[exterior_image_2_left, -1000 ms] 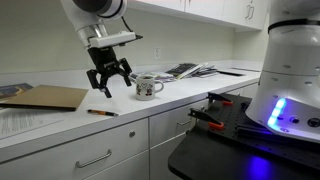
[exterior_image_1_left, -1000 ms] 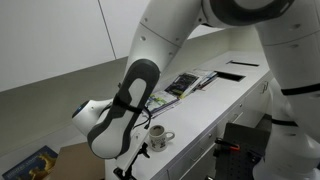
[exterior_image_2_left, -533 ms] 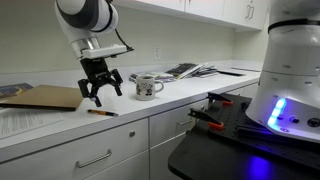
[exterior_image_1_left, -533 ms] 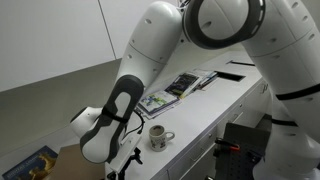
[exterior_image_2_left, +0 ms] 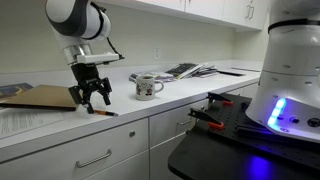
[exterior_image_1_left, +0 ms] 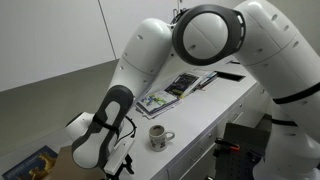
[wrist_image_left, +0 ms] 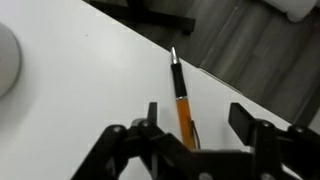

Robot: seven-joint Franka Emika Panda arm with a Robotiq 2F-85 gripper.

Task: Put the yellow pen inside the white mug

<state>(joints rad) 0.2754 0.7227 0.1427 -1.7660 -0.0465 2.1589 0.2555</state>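
Smooth white countertop (wrist_image_left: 70, 100), matt with soft sheen. On it, yellow pen (wrist_image_left: 183, 108): glossy orange plastic barrel, black ends, bright metallic-looking tip. Black gripper (wrist_image_left: 196, 125): matt, plastic or metal, can't tell. Shiny glazed ceramic on white mug (exterior_image_2_left: 147, 87). Glossy white plastic arm shell (exterior_image_1_left: 205, 35). Matt brown cardboard sheet (exterior_image_2_left: 40, 97).

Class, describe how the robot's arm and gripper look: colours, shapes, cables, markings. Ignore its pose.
The arm is glossy white, built of thick rounded shells, with dark grey rings at the joints. The gripper is black, with jointed linkage fingers ending in blocky pads. A black cable runs along the arm near the gripper. No markings can be made out.
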